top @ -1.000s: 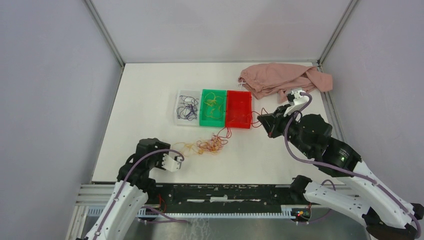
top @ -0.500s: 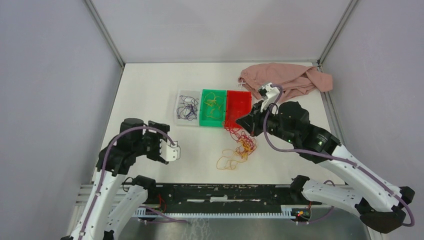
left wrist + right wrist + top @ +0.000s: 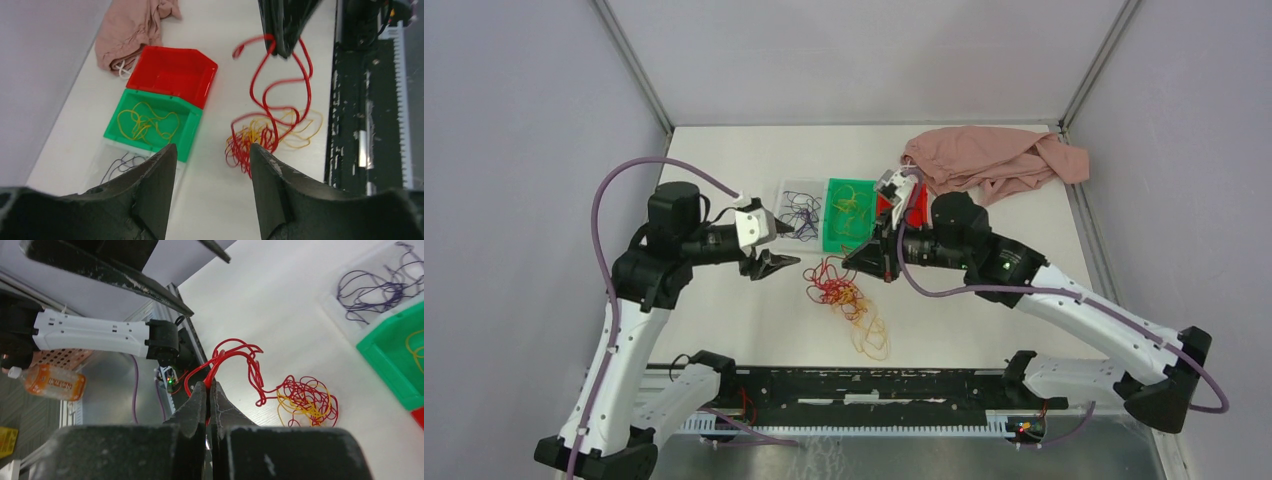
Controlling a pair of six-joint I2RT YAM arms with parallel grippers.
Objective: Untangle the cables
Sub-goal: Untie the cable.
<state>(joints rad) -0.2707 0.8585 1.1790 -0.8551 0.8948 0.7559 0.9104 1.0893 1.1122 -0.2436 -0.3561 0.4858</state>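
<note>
Currently, my right gripper (image 3: 209, 399) is clenched on a red cable (image 3: 216, 365), which hangs from it down into the tangle (image 3: 834, 290). The left gripper (image 3: 210, 192) is released, with nothing between its fingers, and hovers just left of the tangle. The tangle (red and yellow strands knotted together) lies on the surface (image 3: 724, 320) in front of the green bin (image 3: 192, 135), with yellow loops trailing toward the near edge.

Risks, as I judge them:
- Nothing pins the clump, so a further pull on the red cable may drag the whole mass rather than free one strand.
- Yellow strands could ride along with the red.
- A slack loop could snag on the left gripper.

Room:
- The surface is open to the left of the tangle.
- The bins sit close behind it.
- The cloth (image 3: 989, 160) is well apart at the far right.
- The two grippers are near each other, and that limits me most.
</note>
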